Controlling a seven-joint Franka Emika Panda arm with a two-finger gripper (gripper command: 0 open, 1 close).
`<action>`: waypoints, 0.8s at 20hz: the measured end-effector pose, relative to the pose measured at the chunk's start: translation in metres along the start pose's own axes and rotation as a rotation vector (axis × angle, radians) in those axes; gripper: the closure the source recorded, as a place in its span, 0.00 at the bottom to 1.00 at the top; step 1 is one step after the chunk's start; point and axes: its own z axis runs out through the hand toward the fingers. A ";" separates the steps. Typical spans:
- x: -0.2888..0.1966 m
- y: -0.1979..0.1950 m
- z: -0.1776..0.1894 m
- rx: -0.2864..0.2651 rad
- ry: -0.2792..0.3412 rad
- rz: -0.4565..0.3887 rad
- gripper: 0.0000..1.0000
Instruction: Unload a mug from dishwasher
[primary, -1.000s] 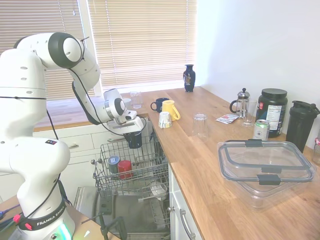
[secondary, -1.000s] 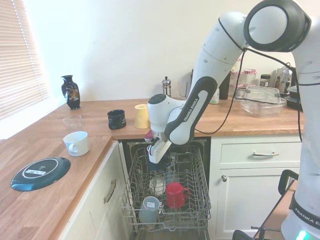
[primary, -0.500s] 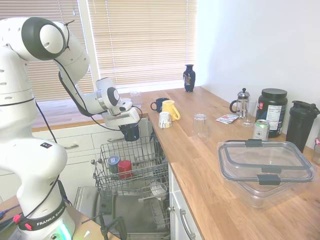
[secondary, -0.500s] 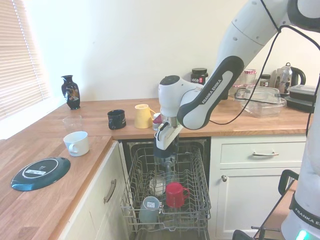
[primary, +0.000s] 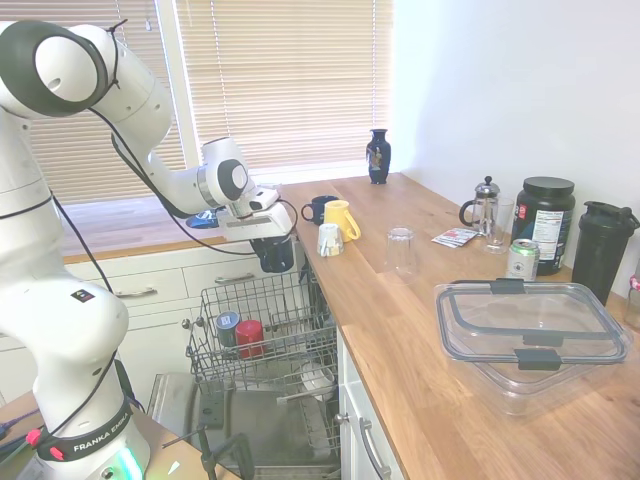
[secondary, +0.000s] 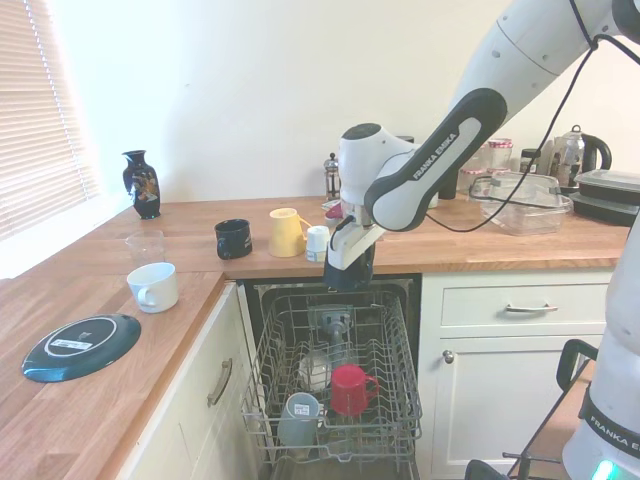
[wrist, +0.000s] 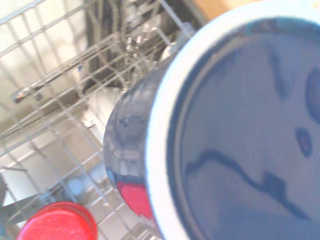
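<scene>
I have been lifting the mug (primary: 277, 254) higher, my claw (primary: 272, 243) pinching it above the dishwasher (primary: 262, 330) rack, near the surface (primary: 400, 330) edge

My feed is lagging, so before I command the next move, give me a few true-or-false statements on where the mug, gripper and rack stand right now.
1. The gripper holds the dark mug clear above the rack. True.
2. The red mug is on the counter. False: it sits in the dishwasher rack.
3. A yellow mug stands on the counter beside a dark one. True.
4. The rack holds nothing else. False: the red mug and a cup with a light-blue top are in it.
5. The dishwasher door is shut. False: it is open, rack pulled out.
</scene>
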 end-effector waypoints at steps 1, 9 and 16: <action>0.003 0.004 0.000 -0.002 -0.002 0.007 1.00; 0.032 0.040 0.000 -0.017 -0.020 0.059 1.00; 0.059 0.060 -0.002 -0.046 -0.037 0.093 1.00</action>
